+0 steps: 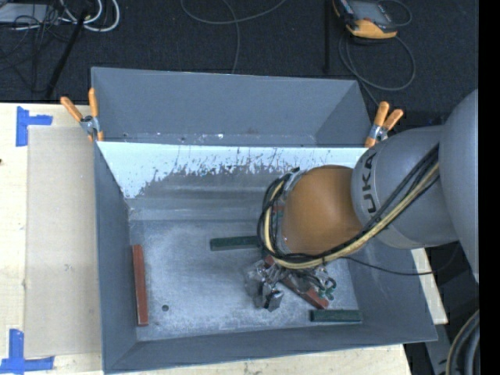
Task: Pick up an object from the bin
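The gripper (269, 294) is hovering low in the bin (195, 287), toward its near right corner, beside a reddish piece (306, 290), perhaps touching it; how wide it is standing cannot be told.

arm (422, 186): cut off by the right edge, so I see just my last link and wrist.
orange cover (320, 209): hides my wrist and the bin floor beneath it.
gripper (269, 291): a dark cluster just below the cover, its upper part hidden, and its outline too small to separate from what lies around it.
dark green bar (234, 243): its right end runs behind my cables (269, 209).
heap (308, 287): a reddish piece and dark bits beside my gripper, partly under my cover, their kinds too small to tell.
dark speck (166, 309): on the floor toward the left, too small to name.
right wall (391, 295): its upper stretch is behind my arm.
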You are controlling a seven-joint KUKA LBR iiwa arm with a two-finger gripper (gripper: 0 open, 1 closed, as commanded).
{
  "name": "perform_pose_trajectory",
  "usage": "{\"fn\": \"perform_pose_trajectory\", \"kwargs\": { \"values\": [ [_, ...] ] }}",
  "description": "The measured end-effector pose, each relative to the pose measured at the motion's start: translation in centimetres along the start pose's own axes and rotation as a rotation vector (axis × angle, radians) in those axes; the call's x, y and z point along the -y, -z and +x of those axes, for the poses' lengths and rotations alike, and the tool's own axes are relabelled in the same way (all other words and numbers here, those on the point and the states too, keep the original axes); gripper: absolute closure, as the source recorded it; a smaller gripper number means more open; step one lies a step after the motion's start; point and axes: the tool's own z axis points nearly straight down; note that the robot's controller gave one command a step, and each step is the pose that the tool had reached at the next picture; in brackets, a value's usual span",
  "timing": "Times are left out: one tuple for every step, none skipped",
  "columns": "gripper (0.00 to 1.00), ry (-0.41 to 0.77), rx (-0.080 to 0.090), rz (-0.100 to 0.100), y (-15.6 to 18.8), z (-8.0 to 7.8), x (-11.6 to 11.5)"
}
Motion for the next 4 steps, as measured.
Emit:
{"fn": "perform_pose_trajectory", "kwargs": {
  "values": [
    [0.0, -0.001, 0.0, 0.0, 0.0, 0.0, 0.0],
    [0.0, 0.009, 0.005, 0.007, 0.1, -1.4, 7.6],
    [0.0, 0.16, 0.001, 0.0, 0.0, 0.0, 5.1],
    [1.0, 0.157, 0.001, 0.0, 0.1, 0.0, 5.1]
  ]
}}
